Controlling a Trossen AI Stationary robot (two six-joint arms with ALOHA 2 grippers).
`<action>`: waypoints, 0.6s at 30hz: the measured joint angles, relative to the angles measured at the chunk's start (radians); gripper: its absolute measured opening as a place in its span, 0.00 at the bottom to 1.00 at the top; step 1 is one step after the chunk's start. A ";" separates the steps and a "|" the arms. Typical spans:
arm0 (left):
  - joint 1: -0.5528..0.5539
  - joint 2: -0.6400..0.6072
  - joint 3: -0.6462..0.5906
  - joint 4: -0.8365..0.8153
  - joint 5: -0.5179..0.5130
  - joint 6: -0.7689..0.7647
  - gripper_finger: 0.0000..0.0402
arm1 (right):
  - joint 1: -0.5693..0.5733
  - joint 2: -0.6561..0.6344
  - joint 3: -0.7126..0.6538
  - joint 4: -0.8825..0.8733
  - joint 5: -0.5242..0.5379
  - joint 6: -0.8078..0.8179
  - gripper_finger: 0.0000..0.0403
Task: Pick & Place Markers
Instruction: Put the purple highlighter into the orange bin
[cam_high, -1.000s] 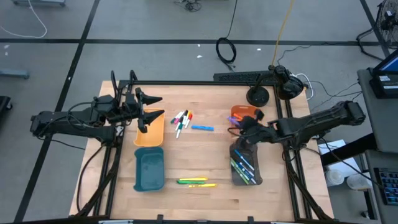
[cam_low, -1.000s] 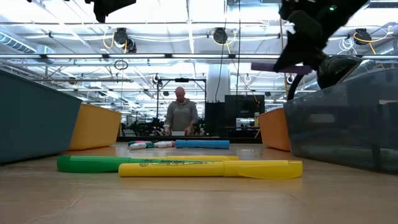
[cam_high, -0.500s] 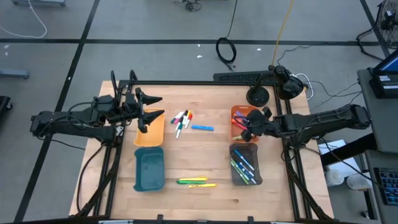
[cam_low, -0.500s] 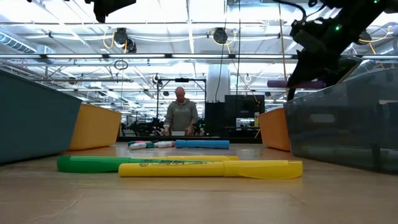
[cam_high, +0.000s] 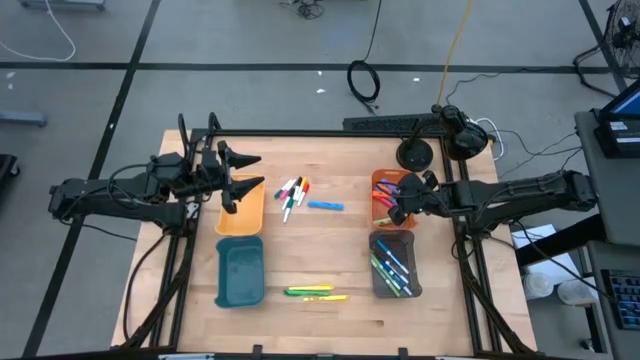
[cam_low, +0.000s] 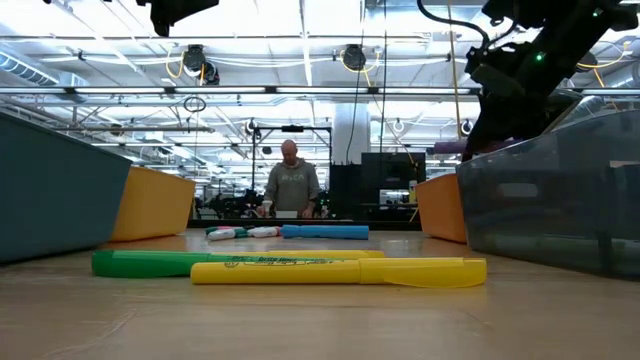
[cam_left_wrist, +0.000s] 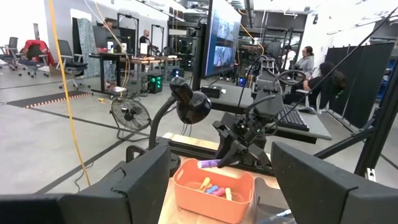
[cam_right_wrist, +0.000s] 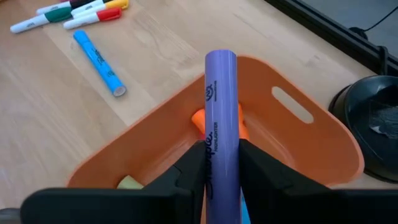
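My right gripper is shut on a purple highlighter above the orange tray at the table's far right. That tray holds a few markers. My left gripper hangs open and empty over the yellow tray at the far left. Loose on the table lie a bunch of thin white markers, a blue highlighter, and, near the front edge, a green highlighter and two yellow ones. The grey tray holds several markers. My right gripper pinches the purple highlighter's barrel between its two fingers. The fingers slant down from the table's right side, and the highlighter lies along them, its free end sticking out ahead. It hangs clear above the orange tray's inside.
A teal tray sits at the near left. A black round lamp base and cables lie at the far right edge, just beyond the orange tray. A person stands in the room beyond the table.
My right gripper has swung from over the grey tray's far end toward the table's far edge and sunk toward the orange tray, rolling a little. The purple highlighter went with it, still held clear. The move has slowed in the last half second.
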 joint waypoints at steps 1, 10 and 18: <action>0.000 0.000 0.000 0.000 0.000 0.000 0.70 | 0.000 0.000 0.000 0.000 0.000 -0.003 0.19; 0.000 0.000 0.000 0.000 0.000 0.000 0.70 | 0.000 0.000 0.000 0.001 0.000 -0.014 0.19; 0.000 0.000 0.000 0.000 0.000 0.000 0.70 | 0.001 0.000 0.000 0.001 -0.001 -0.026 0.19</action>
